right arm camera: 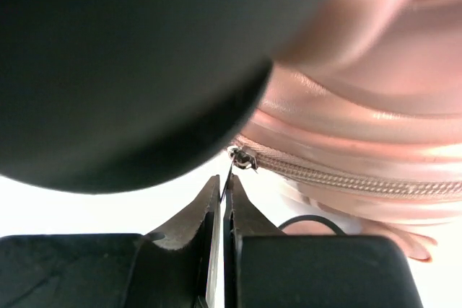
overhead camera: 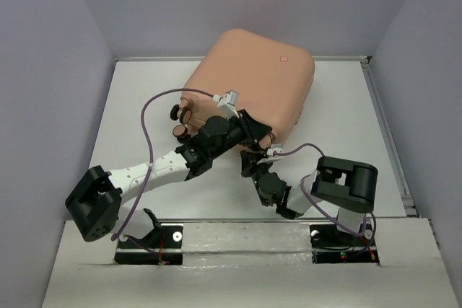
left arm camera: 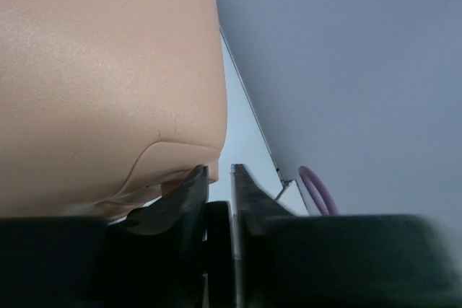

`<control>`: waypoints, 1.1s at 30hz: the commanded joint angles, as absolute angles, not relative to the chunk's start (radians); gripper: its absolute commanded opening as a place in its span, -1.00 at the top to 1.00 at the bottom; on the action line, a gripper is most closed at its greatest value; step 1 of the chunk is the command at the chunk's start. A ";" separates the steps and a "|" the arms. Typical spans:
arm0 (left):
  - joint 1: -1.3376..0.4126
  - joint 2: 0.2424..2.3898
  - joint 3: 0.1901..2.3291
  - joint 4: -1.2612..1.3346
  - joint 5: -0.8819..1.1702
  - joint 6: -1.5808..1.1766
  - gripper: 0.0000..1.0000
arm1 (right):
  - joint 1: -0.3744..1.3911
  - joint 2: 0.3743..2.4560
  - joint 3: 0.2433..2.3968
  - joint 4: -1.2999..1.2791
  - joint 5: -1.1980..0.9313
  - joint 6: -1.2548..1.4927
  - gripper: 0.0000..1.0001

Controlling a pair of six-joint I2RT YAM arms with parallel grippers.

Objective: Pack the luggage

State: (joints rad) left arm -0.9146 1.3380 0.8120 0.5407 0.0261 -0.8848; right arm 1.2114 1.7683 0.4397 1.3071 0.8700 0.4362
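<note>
From the top, the suitcase (overhead camera: 253,81) lies shut at the far middle of the surface (overhead camera: 144,91). Its far corner is close to the back wall (overhead camera: 238,5). The left arm (overhead camera: 155,171) and right arm (overhead camera: 303,196) crowd its near edge, and the sides have room.

The left wrist view shows the left fingers (left arm camera: 191,191) a little apart, holding nothing, beside the suitcase's corner.

The right wrist view shows the right fingers (right arm camera: 206,210) pinching the zipper pull (right arm camera: 242,158). Zipping looks partly done.

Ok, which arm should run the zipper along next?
Right. The right gripper pinches the zipper pull on the luggage seam; the left gripper sits beside it, gripping nothing.
</note>
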 commanded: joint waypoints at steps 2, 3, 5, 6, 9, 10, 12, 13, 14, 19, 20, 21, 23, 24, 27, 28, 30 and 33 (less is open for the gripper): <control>-0.971 1.374 0.997 0.785 0.186 -0.959 -0.15 | 1.308 1.827 0.404 1.712 0.617 0.492 0.86; -0.966 1.359 1.024 0.694 0.175 -0.874 -0.43 | 1.308 1.813 0.365 1.712 0.633 0.505 0.86; -0.948 1.341 1.086 0.483 0.160 -0.793 -0.90 | 1.308 1.780 0.289 1.701 0.705 0.552 0.86; -0.909 1.315 1.103 0.412 0.155 -0.735 -0.97 | 1.293 1.748 0.231 1.694 0.722 0.581 0.86; -0.829 1.246 1.117 0.191 0.120 -0.651 -0.98 | 1.281 1.686 0.183 1.646 0.721 0.601 0.86; -0.766 1.185 1.115 0.133 0.092 -0.623 -0.98 | 1.269 1.637 0.176 1.582 0.716 0.601 0.86; -0.698 1.119 1.094 -0.044 -0.013 -0.531 -0.98 | 1.258 1.582 0.190 1.478 0.693 0.606 0.86; -0.622 1.048 1.083 -0.099 -0.062 -0.508 -0.98 | 1.258 1.530 0.210 1.379 0.693 0.607 0.86; -0.582 1.016 1.051 -0.191 -0.122 -0.450 -0.98 | 1.258 1.510 0.218 1.344 0.689 0.592 0.86; -0.389 0.873 0.948 -0.382 -0.278 -0.353 -0.97 | 1.258 1.462 0.233 1.295 0.678 0.549 0.86; -0.365 0.873 0.939 -0.383 -0.270 -0.336 -0.97 | 1.258 1.462 0.233 1.286 0.678 0.551 0.86; -0.348 0.896 0.931 -0.380 -0.243 -0.298 -0.97 | 1.258 1.465 0.238 1.284 0.673 0.551 0.86; -0.322 0.937 0.933 -0.382 -0.229 -0.272 -0.95 | 1.249 1.477 0.239 1.305 0.661 0.548 0.86; -0.313 0.954 0.934 -0.373 -0.226 -0.256 -0.94 | 1.249 1.488 0.242 1.308 0.649 0.551 0.86; -0.299 1.000 0.934 -0.298 -0.152 -0.192 -0.94 | 1.249 1.505 0.252 1.304 0.627 0.557 0.86; -0.298 1.015 0.952 -0.295 -0.118 -0.178 -0.94 | 1.249 1.506 0.252 1.307 0.624 0.560 0.86; -0.299 1.048 0.968 -0.292 -0.080 -0.170 -0.94 | 1.239 1.516 0.250 1.315 0.621 0.560 0.86; -0.299 1.109 0.974 -0.247 -0.057 -0.149 -0.94 | 1.239 1.529 0.250 1.325 0.612 0.568 0.86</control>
